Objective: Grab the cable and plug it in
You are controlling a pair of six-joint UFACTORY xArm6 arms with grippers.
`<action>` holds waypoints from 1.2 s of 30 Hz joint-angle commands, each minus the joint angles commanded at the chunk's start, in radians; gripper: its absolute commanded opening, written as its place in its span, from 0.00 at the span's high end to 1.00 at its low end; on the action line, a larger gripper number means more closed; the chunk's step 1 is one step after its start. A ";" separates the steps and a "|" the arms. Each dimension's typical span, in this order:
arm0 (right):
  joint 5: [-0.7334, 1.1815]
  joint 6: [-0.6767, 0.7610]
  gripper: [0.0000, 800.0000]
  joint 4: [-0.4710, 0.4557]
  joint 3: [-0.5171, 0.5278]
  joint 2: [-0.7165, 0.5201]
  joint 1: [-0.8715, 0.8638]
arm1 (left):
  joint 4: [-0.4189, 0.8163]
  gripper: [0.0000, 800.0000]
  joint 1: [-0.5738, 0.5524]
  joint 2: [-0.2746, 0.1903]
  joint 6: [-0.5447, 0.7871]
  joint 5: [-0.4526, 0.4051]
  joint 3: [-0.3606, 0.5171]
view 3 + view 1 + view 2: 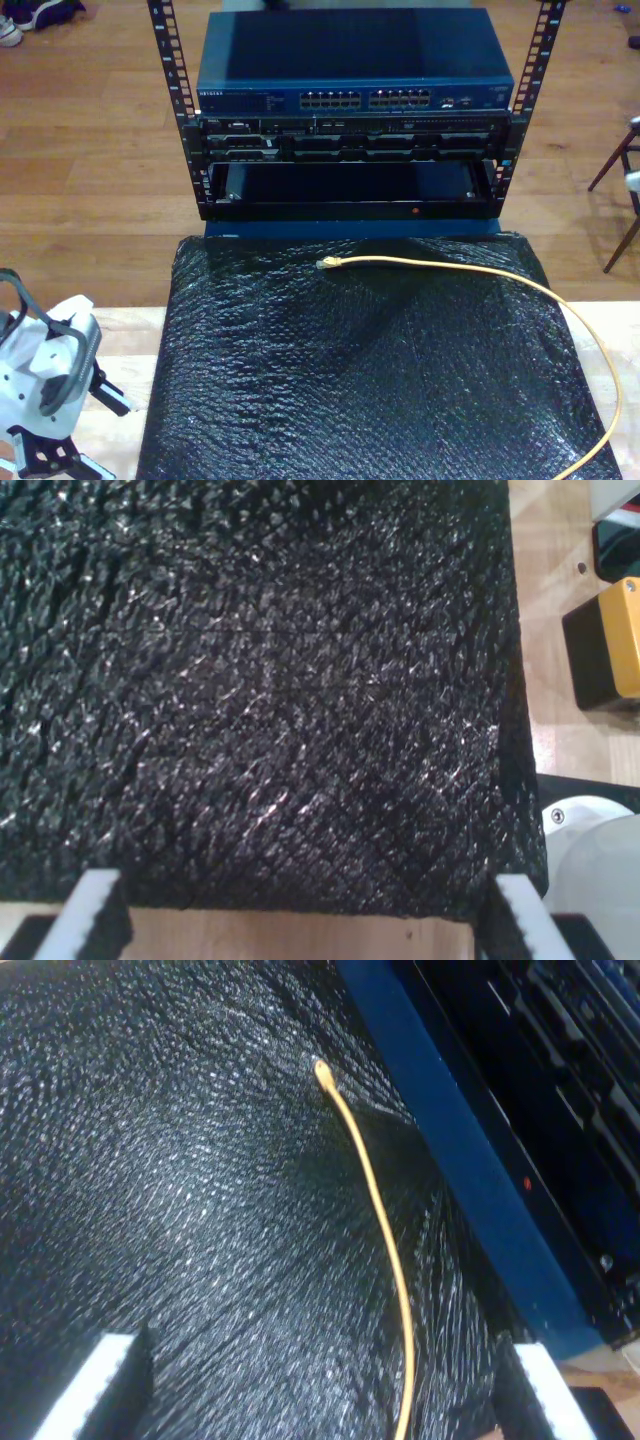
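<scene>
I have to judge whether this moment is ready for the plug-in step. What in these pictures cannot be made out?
- The cable: its far end leaves the exterior view's lower edge, so where it ends is unknown.
- Its plug: too small and blurred in my second wrist view to tell which way it faces.
- The switch ports: too small to tell which are free.
- My first gripper and my second gripper: only fingertips show, cut off by the frame edge.

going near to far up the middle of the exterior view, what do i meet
Black bubble-wrap mat → yellow cable with its plug tip → open lower bay of the rack → blue network switch with its row of ports → wooden floor.
</scene>
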 joint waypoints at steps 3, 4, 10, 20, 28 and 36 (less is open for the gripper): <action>-0.021 0.002 0.00 0.000 -0.017 0.020 0.043 | 0.000 0.00 -0.008 0.000 0.000 -0.003 0.002; -0.029 0.005 0.00 0.000 -0.020 0.029 0.061 | 0.002 0.00 -0.008 0.000 0.000 -0.003 0.002; -0.095 0.057 0.00 -0.083 -0.071 0.107 0.190 | 0.003 0.00 -0.008 0.014 0.003 -0.003 -0.011; -0.187 0.138 0.00 -0.233 -0.163 0.232 0.379 | 0.006 0.00 -0.011 0.057 0.003 -0.005 -0.034; -0.190 0.189 0.00 -0.341 -0.226 0.318 0.486 | 0.005 0.00 -0.011 0.080 0.003 -0.066 -0.028; -0.275 0.284 0.00 -0.476 -0.222 0.402 0.621 | 0.005 0.00 -0.011 0.091 0.002 -0.071 -0.028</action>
